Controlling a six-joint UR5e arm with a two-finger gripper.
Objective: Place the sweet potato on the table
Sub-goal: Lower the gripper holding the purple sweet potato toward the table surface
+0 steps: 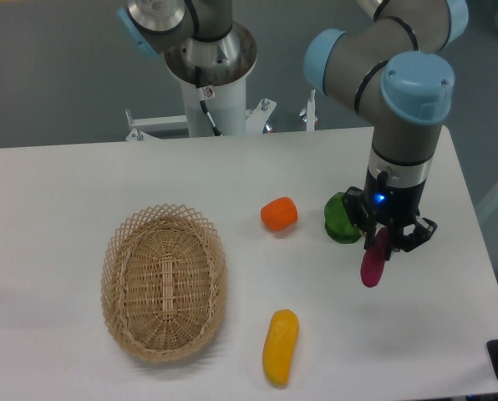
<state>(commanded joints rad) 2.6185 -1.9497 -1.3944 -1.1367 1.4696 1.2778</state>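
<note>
The sweet potato (373, 263) is a small glossy magenta-purple piece hanging nearly upright from my gripper (386, 242). The gripper is shut on its upper end and holds it over the right part of the white table (57, 184). The lower tip of the sweet potato is well above the tabletop. The arm comes down from the upper right.
A green piece (341, 219) lies just left of the gripper. A short orange piece (279, 214) lies further left. A yellow oblong piece (280, 347) lies near the front edge. An oval wicker basket (164, 282) stands at the left, with nothing in it.
</note>
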